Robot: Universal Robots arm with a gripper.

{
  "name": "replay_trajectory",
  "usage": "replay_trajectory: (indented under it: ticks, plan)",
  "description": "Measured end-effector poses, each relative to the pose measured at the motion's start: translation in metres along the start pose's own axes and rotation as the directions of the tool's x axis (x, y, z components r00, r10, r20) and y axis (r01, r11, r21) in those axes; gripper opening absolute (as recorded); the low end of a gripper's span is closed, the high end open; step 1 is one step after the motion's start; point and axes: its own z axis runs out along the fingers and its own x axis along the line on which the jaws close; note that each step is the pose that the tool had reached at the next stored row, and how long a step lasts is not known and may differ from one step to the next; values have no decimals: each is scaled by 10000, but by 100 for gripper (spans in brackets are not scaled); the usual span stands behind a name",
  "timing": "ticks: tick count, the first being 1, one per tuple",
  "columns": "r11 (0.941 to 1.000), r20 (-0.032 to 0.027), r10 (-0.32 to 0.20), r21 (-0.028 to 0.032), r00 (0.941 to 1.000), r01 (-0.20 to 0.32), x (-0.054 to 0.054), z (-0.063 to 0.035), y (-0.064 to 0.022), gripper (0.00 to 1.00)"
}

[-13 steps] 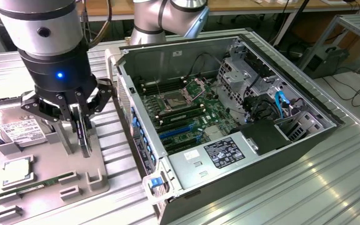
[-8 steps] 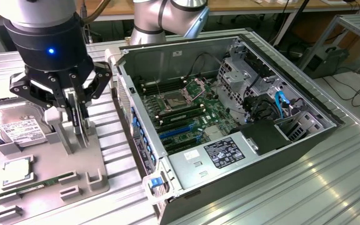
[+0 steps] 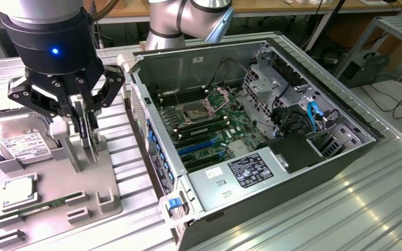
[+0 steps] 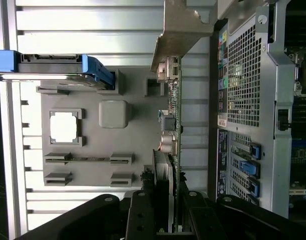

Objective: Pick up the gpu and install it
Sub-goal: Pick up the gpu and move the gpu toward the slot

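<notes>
The gpu (image 3: 89, 137) is a thin green card seen edge-on, standing upright between the fingers of my gripper (image 3: 82, 117), which is shut on it. It hangs just over the grey holder tray (image 3: 107, 175), at the exterior view's left of the open computer case (image 3: 187, 57). In the wrist view the gpu (image 4: 171, 130) runs away from my gripper (image 4: 168, 215) to its silvery metal bracket (image 4: 185, 25), alongside the case's perforated rear panel (image 4: 240, 75). The motherboard's blue expansion slots (image 3: 197, 146) lie inside the case.
On the grey tray (image 4: 135, 150) rest a silver hard drive (image 3: 16, 138) with blue rails (image 4: 52, 65), a processor chip (image 3: 21, 188) and a green memory stick (image 3: 40, 207). A ribbed aluminium table (image 3: 341, 209) carries everything. The arm's base (image 3: 180, 21) stands behind the case.
</notes>
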Motion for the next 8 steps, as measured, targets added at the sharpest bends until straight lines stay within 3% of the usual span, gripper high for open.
replay_trajectory:
  ticks: [8]
  plan:
    - [10000, 0, 0, 0, 10000, 0, -1, -64, 0, 27]
